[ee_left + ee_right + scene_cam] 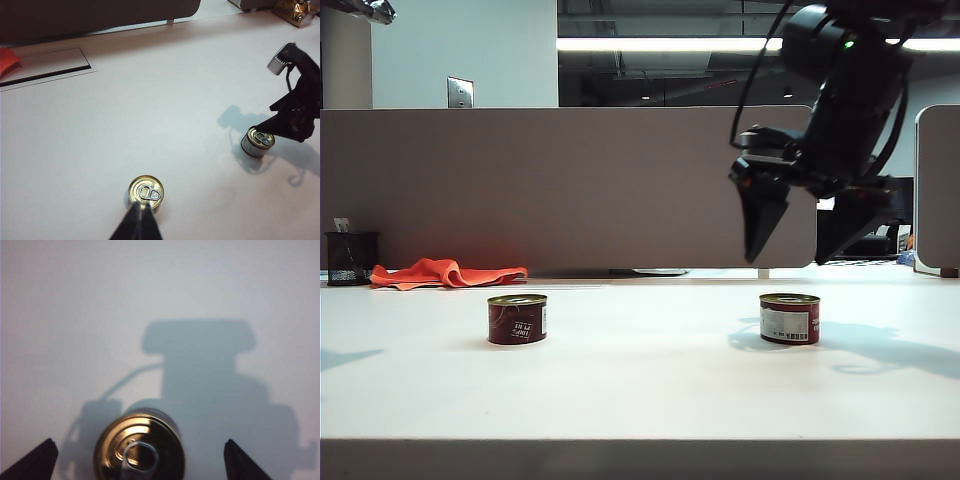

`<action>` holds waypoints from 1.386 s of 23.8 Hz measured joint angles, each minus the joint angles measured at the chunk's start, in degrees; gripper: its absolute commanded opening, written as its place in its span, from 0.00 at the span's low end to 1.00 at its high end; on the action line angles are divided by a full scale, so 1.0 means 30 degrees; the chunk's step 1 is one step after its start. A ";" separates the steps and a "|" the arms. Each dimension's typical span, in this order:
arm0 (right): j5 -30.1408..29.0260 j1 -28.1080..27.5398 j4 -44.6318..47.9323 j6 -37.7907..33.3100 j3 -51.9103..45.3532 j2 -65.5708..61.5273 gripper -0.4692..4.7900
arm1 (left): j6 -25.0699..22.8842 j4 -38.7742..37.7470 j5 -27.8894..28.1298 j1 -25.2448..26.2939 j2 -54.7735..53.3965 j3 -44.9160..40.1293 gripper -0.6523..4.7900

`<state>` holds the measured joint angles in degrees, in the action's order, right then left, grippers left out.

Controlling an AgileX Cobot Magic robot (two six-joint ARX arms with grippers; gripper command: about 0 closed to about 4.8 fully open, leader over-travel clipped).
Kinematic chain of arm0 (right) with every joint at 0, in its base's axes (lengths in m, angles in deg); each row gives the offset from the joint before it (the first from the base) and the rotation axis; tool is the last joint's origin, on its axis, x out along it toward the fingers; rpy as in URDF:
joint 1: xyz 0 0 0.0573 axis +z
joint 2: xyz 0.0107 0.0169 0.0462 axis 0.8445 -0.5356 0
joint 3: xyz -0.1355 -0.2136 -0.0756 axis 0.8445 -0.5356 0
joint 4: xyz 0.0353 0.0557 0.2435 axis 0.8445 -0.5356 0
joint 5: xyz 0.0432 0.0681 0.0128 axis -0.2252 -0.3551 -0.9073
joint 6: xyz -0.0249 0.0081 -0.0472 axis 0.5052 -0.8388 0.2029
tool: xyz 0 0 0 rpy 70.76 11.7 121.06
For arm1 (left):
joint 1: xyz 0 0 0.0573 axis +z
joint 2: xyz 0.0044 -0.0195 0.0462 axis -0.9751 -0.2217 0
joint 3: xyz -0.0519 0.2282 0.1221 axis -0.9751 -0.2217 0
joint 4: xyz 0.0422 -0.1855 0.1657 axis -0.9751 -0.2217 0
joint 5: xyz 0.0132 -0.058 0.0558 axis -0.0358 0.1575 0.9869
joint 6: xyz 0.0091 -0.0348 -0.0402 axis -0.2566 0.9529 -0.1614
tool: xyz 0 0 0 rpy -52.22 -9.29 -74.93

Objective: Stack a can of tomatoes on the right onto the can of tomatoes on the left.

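Hovering wide over the right-hand can

Standing upright on the white table [640, 390], well apart: left can of tomatoes [517, 319], right can of tomatoes [790, 318], bare tabletop between and around both. Orange cloth [447, 272] far behind the left can, by the partition. Right gripper [818, 232] spread wide above the right can, touching nothing. Left gripper [137, 226] pinched together, empty, raised near the left can.
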<state>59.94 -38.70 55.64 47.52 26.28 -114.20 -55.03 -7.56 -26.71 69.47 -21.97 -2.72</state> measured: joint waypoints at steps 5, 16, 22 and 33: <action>0.1785 0.0816 0.0087 -0.0131 0.0022 -0.0707 1.00 | 0.0029 -0.0007 0.0007 0.0000 0.0000 0.0000 0.11; 0.2229 0.0991 -0.0226 -0.0612 0.0029 -0.2477 1.00 | 0.0066 -0.0364 0.0000 0.0000 0.0000 0.0000 0.11; 0.2047 0.0991 -0.0386 -0.0750 0.0022 -0.2645 0.78 | 0.0066 -0.0408 0.0000 0.0007 0.0000 0.0000 0.11; 0.2040 0.0998 -0.0444 -0.0750 0.0160 -0.2630 0.69 | 0.0066 -0.0415 0.0007 0.0007 0.0000 0.0000 0.11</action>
<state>66.06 -35.71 54.31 45.27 26.76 -122.09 -54.84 -8.81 -26.68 69.49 -21.97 -2.72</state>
